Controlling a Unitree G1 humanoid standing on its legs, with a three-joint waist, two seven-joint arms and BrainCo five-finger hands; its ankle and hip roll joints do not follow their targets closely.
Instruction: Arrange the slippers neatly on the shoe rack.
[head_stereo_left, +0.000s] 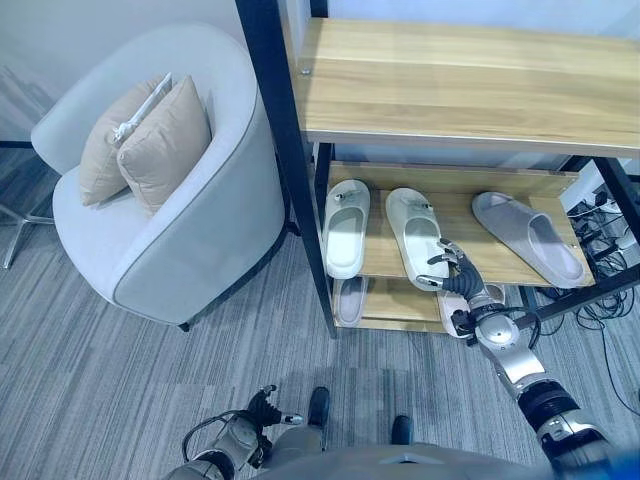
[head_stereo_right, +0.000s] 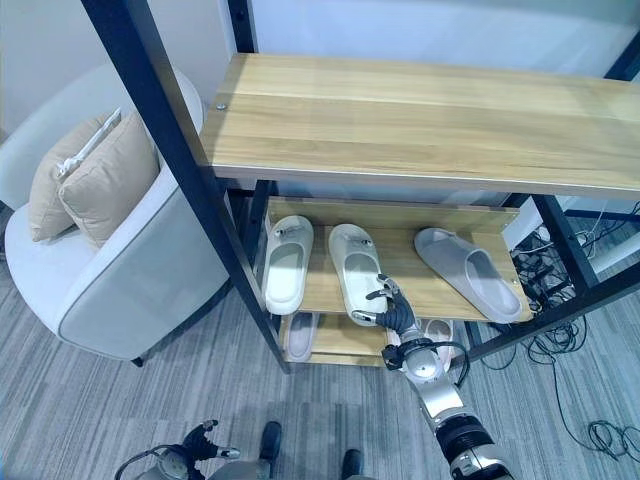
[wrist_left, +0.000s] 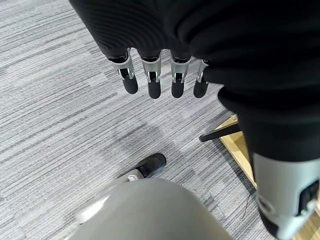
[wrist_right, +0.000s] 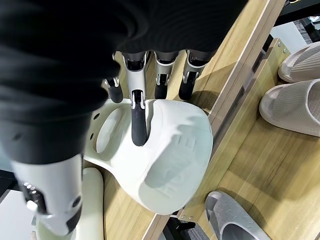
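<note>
Our right hand (head_stereo_left: 452, 270) is at the front edge of the shoe rack's (head_stereo_left: 450, 90) middle shelf (head_stereo_left: 470, 228), on the heel end of the middle white slipper (head_stereo_left: 413, 236); in the right wrist view the fingers (wrist_right: 137, 125) lie fairly straight on the heel (wrist_right: 165, 160), one running down the inside of the footbed, so we read it as resting or pushing with relaxed fingers, not clamped. Key relation: the slipper's long axis runs front to back, toe pointing into the shelf and heel toward us, overhanging the front edge a little, so it lies straight ahead of the hand along the arm's reach. It is canted slightly against the left white slipper (head_stereo_left: 346, 226), which sits just beside it and nearly parallel. The grey slipper (head_stereo_left: 528, 236) on the right end of the same shelf is well apart and skewed diagonally, toe toward the back left; we judge that one needs the bigger correction. More slippers sit on the bottom shelf: one (head_stereo_left: 350, 298) under the left side, one partly hidden behind the right wrist. The right arm is clearly nearer. Our left hand (head_stereo_left: 262, 408) hangs low over the carpet (head_stereo_left: 100, 400), fingers (wrist_left: 152, 82) extended and holding nothing. Next move likely a push along the slipper's axis, with a slight twist to square it
</note>
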